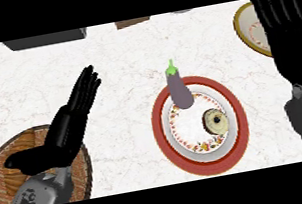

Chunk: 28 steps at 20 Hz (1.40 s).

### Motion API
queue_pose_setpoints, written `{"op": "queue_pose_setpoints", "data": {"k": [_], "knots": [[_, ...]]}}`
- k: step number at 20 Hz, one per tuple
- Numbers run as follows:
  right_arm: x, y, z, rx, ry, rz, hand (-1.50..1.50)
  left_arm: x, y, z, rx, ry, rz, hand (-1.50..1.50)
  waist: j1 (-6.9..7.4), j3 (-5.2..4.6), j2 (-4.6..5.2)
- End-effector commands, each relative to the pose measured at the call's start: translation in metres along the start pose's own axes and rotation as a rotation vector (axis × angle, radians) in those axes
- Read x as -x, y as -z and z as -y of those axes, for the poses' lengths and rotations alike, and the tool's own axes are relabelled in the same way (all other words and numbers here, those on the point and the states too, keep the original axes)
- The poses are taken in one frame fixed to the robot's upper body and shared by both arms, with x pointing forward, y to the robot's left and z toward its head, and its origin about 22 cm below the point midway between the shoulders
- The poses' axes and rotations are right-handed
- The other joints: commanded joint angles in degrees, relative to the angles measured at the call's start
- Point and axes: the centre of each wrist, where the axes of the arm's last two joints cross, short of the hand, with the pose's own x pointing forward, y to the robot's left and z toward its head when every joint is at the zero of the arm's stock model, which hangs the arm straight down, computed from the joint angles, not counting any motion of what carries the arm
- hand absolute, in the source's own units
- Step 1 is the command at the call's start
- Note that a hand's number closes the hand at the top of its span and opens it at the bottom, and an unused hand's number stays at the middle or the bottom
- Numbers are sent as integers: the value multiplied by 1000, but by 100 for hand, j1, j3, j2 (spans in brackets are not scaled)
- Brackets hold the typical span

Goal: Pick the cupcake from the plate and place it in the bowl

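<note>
Head view shows the cupcake (215, 120) sitting on the right half of the red-rimmed plate (166, 137), with an eggplant (180, 90) lying across the plate's upper rim. The right hand (293, 33) hangs above and to the right of it, fingers straight and together, holding nothing, over the bowl (246, 26) at the upper right. The cupcake therefore lies down-left of those fingers, and this hand looks nearer. The left hand (68, 123) rests open at left, touching nothing.

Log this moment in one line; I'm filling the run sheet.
cupcake: on plate | bowl: upper right | right hand: open, over bowl | left hand: open, resting
</note>
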Motion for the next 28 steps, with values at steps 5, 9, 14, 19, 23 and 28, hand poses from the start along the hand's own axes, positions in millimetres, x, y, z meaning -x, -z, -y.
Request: {"op": "queue_pose_setpoints", "data": {"k": [5, 9, 14, 19, 23, 28], "knots": [[40, -68, 60, -59, 139, -174, 150, -12, -6, -76, -368, 321, -64, 0, 55, 164, 69], [64, -133, 131, 426, -229, -295, -150, -12, -16, -89, -442, 355, -139, 0, -44, 167, 90], [70, -177, 134, 87, -187, -115, -150, -11, -10, -79, -436, 364, -151, 0, 75, 126, 44], [18, -160, 154, -58, -409, -195, -150, -38, 2, -85, -439, 379, -156, 0, 62, 114, 28], [8, -141, 131, -189, -541, -307, -150, -15, 7, -77, -426, 369, -172, 0, 63, 105, 51], [-10, -99, 122, -339, -730, -455, -150, -16, 7, -77, -417, 375, -154, 0, 187, 105, 77]]}}
